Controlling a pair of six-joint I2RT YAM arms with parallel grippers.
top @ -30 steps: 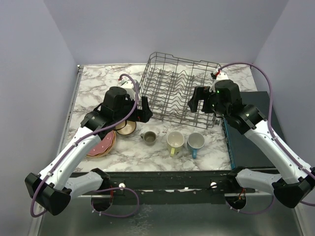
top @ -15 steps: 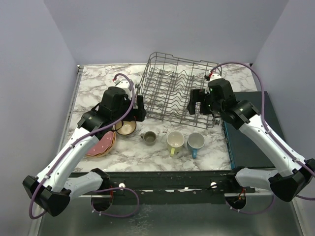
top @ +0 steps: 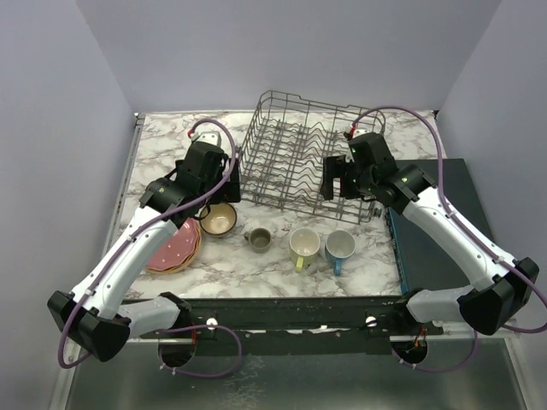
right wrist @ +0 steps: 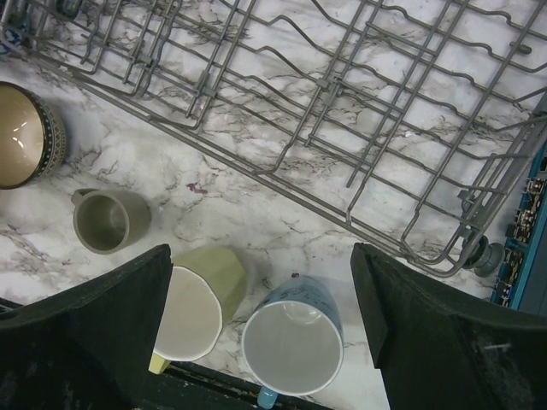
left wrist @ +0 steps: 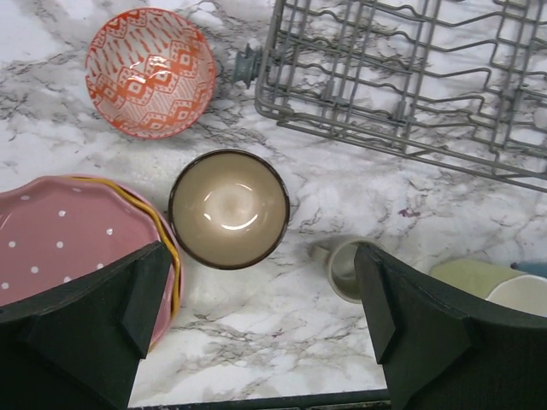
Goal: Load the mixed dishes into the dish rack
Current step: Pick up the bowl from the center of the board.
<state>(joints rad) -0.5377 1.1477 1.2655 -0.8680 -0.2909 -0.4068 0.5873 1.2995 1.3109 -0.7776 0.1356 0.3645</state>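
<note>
With the left gripper (left wrist: 261, 248) and right gripper (right wrist: 261, 250) both wide open and empty, and the dishes beside the rack (left wrist: 385, 137), lower the left straight down so one finger enters the brown bowl (left wrist: 228, 209), then pinch its wall.

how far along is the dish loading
Done: nothing; the dish rack holds no dish. In hand: nothing; the left gripper and right gripper hang open above the table. Left: everything. The brown bowl, orange patterned bowl, pink plate stack, grey mug, yellow mug and blue mug sit on it.
</note>
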